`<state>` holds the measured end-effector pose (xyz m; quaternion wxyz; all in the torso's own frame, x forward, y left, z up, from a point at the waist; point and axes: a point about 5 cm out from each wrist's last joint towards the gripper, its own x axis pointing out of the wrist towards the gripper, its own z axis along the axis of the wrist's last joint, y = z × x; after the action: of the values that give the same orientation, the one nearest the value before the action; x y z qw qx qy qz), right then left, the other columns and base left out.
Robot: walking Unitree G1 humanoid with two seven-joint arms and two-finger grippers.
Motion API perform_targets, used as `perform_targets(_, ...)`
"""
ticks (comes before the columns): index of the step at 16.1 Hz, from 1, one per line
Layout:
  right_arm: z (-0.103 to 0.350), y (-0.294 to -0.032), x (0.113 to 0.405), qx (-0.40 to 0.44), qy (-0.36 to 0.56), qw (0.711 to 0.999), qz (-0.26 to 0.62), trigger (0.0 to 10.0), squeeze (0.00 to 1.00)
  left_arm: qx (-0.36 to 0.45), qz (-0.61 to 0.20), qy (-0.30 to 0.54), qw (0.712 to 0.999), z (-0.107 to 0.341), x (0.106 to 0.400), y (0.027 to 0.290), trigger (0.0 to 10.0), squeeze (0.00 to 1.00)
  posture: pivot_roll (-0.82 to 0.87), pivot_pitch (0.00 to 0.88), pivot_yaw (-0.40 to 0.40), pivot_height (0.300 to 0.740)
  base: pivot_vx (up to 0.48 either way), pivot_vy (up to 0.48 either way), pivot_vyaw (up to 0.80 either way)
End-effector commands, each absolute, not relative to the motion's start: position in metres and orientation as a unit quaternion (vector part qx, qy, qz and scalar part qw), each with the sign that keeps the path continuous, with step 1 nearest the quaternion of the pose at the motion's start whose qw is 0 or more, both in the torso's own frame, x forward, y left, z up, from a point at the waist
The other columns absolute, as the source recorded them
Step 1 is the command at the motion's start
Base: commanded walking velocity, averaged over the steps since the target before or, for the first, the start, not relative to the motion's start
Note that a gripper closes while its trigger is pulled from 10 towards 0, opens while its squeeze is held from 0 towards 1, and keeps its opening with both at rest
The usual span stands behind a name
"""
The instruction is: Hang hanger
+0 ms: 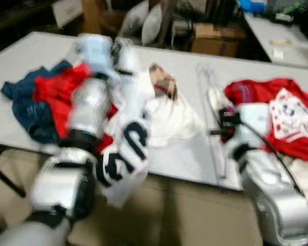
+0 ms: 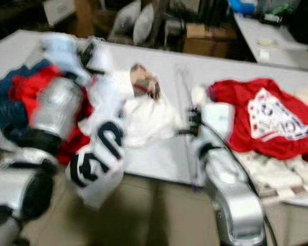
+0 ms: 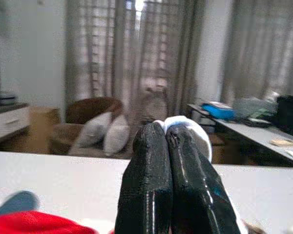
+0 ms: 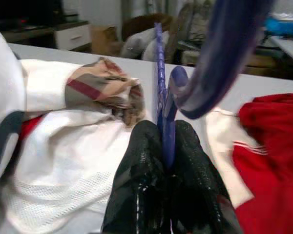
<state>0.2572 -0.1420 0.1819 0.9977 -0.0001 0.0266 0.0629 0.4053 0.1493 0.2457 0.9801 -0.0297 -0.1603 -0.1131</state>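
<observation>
Right gripper (image 4: 167, 146) — I read both black fingers clamped onto the blue hanger (image 4: 162, 92), the thin plastic edge pinched between the textured pads with no gap I can see. The hanger rises from the fingertips as a narrow glossy blue strip, and a broader curved blue part of it sweeps across close to the lens, blurred. In the head views the hanger (image 1: 210, 102) shows as a pale, smeared line over the table (image 1: 195, 154), running away from the right arm between the white pile and the red one.

Left gripper (image 3: 167, 141) — fingers pressed together, tips closed on a fold of white cloth (image 3: 188, 129) that bulges just behind them. In the head views the left arm is raised over the table's near edge, and a white shirt with dark blue lettering (image 1: 120, 154) hangs from it, draping down past the edge.

Table — flat, pale grey, matte. On it, at my left: a crumpled red garment (image 1: 56, 89) lying on a dark blue garment (image 1: 25, 110). Centre: a white garment (image 4: 73, 161) with a mesh-textured hem and a beige check-lined collar (image 4: 107, 90). At my right: a red shirt with a white printed patch (image 2: 267, 123), spread fairly flat, with cream folded fabric (image 2: 277, 177) at its near side.

Head views are motion-blurred; finer detail I cannot tell.
</observation>
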Motion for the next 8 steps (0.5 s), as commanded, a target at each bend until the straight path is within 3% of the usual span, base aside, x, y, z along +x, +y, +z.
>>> perform_targets(1, 0.184, -0.150, 0.258, -0.006, 0.023, 0.999, 0.044, 10.0, 0.00, -0.028, -0.152, -0.194, 0.969, 0.279, 0.410, 0.122, 10.0, 0.00, -0.01, 0.000, 0.011, 0.740, 0.322, 0.000, 0.00)
perform_targets(4, 0.184, -0.152, 0.259, -0.002, 0.020, 0.999, 0.038, 10.0, 0.00, -0.042, -0.172, -0.266, 0.948, 0.368, 0.412, 0.107, 10.0, 0.00, 0.00, 0.000, 0.000, 0.740, 0.317, 0.000, 0.00)
perform_targets(7, 0.184, -0.150, 0.261, -0.002, 0.017, 0.999, 0.043, 10.0, 0.00, -0.071, -0.195, -0.356, 0.911, 0.460, 0.389, 0.099, 10.0, 0.00, 0.01, 0.000, 0.008, 0.740, 0.306, 0.000, 0.00)
perform_targets(8, 0.185, -0.149, 0.261, -0.003, 0.016, 0.999, 0.044, 10.0, 0.00, -0.080, -0.197, -0.365, 0.906, 0.468, 0.386, 0.100, 10.0, 0.00, 0.01, 0.000, 0.011, 0.740, 0.262, 0.000, 0.00)
